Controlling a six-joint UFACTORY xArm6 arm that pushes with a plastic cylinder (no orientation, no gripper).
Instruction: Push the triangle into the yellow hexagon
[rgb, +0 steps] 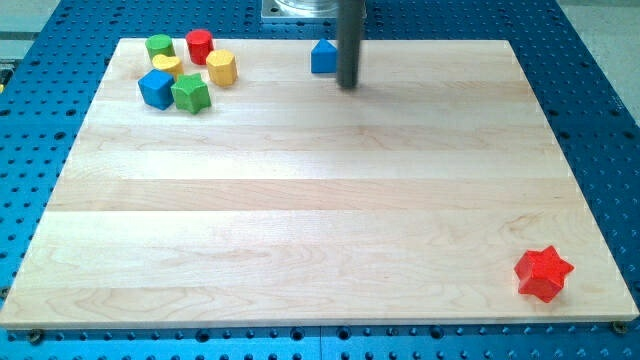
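A blue triangle block sits near the view's top, a little right of centre. My tip is just to the right of it and slightly below, close beside it. The yellow hexagon stands at the top left, well to the left of the triangle, in a cluster of blocks.
The top-left cluster also holds a green cylinder, a red cylinder, a small yellow block, a blue cube and a green star. A red star lies at the bottom right of the wooden board.
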